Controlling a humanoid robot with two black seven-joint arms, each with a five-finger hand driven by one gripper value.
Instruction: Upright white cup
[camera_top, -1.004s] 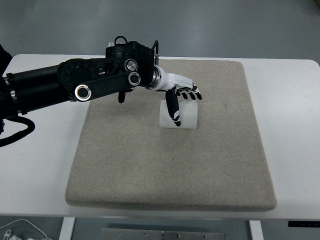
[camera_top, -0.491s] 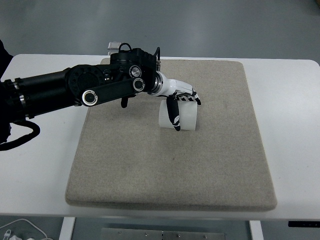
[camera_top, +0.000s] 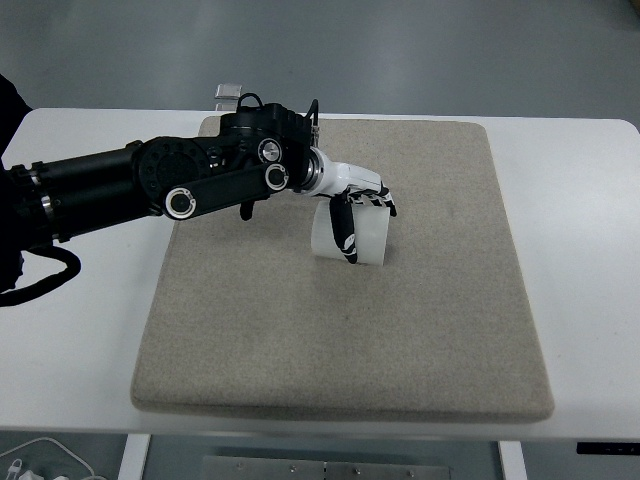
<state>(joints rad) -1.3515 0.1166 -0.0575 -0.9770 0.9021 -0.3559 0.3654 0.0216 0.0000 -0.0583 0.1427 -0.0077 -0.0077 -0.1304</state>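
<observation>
A white cup (camera_top: 350, 235) rests on the beige mat (camera_top: 340, 340) near the mat's middle, lying on its side. My left hand (camera_top: 360, 205), white with black finger joints, reaches in from the left and is wrapped over the cup's top. The thumb runs down the cup's front and the other fingers curl over its far side. The black left forearm (camera_top: 180, 185) stretches across the mat's upper left corner. My right arm does not show.
The mat lies on a white table (camera_top: 590, 300). A small clear object (camera_top: 228, 93) peeks out behind the left arm at the mat's far left corner. Cables (camera_top: 40, 460) hang below the table's near left edge.
The left hand has drawn slightly left and down with the cup in it. The cup has turned a little from where it lay.
</observation>
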